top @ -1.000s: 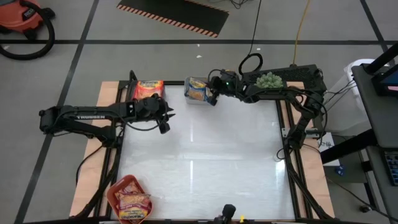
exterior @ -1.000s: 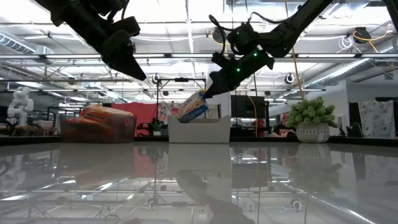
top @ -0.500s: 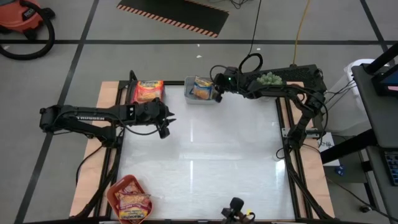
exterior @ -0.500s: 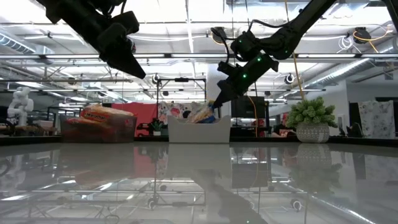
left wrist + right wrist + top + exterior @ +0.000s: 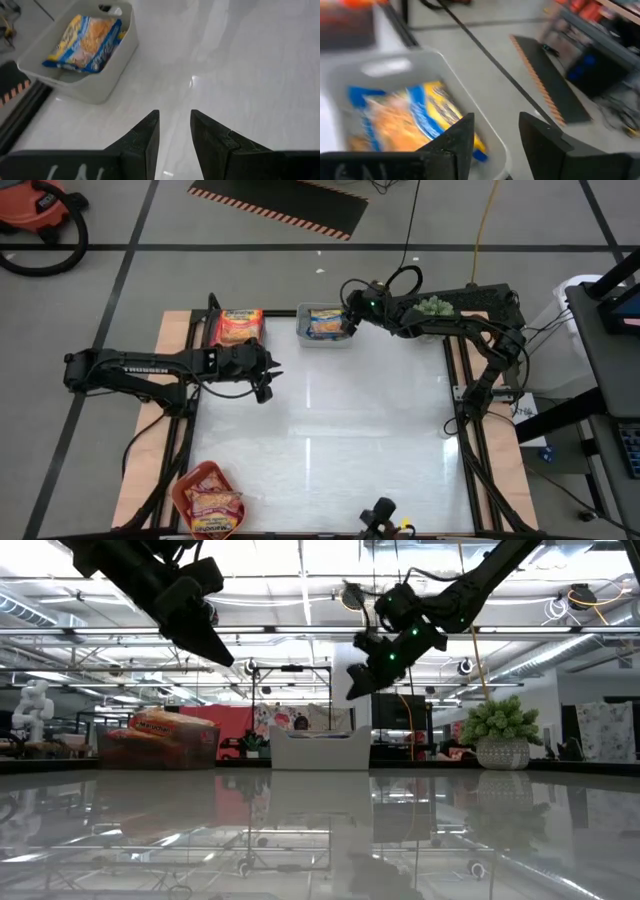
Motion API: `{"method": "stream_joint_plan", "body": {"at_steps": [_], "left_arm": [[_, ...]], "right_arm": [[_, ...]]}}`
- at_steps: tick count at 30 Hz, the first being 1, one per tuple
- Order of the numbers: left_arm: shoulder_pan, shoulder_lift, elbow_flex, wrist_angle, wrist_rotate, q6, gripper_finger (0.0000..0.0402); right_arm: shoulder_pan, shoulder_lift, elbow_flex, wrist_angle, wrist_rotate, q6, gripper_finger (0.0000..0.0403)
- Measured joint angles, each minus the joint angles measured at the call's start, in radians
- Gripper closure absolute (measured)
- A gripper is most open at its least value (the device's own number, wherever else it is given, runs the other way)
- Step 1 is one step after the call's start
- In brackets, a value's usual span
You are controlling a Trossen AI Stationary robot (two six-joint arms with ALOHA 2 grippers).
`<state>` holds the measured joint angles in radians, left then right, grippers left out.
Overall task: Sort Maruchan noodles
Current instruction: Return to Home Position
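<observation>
Now the blue noodle packet (image 5: 323, 323) that the jaws of my right arm (image 5: 440, 320) gripped a second ago lies in the grey bin (image 5: 303, 337) — those jaws released beside its rim, the left arm (image 5: 150, 365) with jaws parted and empty over the counter (image 5: 330, 420) — so sorting looks done.

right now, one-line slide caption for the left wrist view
Left gripper open over the white table; blue noodle pack lies in the grey bin.

grey bin (image 5: 325, 344): far edge | salmon-red bin (image 5: 179, 491): near-left corner | potted plant (image 5: 500, 722): far-right | vacuum (image 5: 35, 205): floor
</observation>
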<state>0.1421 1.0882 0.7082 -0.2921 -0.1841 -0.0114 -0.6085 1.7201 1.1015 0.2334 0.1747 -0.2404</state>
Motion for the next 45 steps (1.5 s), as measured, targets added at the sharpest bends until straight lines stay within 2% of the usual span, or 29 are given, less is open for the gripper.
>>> {"method": "stream_joint_plan", "body": {"at_steps": [4, 7, 10, 16, 18, 26, 31, 38, 45], "left_arm": [[0.01, -0.005, 0.016, 0.009, -0.038, 0.055, 0.0286], [0.011, -0.031, 0.042, 0.012, -0.053, 0.042, 0.0286], [0.005, -0.077, 0.055, 0.014, -0.047, 0.044, 0.0286], [-0.044, -0.2, 0.055, -0.092, -0.033, 0.051, 0.0287], [-0.065, -0.241, 0.055, -0.115, -0.032, 0.035, 0.0294], [-0.166, -0.359, -0.015, -0.095, 0.004, 0.01, 0.0391], [-0.187, -0.442, -0.062, -0.075, 0.004, 0.009, 0.0395], [-0.215, -0.533, -0.192, 0.045, 0.004, -0.002, 0.0395], [-0.224, -0.547, -0.33, 0.292, 0.003, 0.031, 0.0396]], "right_arm": [[0.017, -0.042, 0.0, 0.002, -0.183, -0.013, 0.0257], [0.035, -0.074, 0.0, -0.002, -0.332, -0.015, 0.0271], [0.055, -0.116, 0.0, -0.031, -0.404, -0.015, 0.0299], [0.12, -0.21, 0.0, -0.119, -0.413, 0.026, 0.0382], [0.151, -0.237, 0.0, -0.137, -0.413, 0.029, 0.0397], [0.288, -0.294, 0.0, -0.181, -0.412, 0.049, 0.0396], [0.351, -0.313, 0.0, -0.203, -0.411, 0.067, 0.0401], [0.389, -0.316, -0.005, -0.233, -0.408, 0.1, 0.0402], [0.404, -0.321, -0.118, -0.093, -0.408, 0.122, 0.0402]]}}
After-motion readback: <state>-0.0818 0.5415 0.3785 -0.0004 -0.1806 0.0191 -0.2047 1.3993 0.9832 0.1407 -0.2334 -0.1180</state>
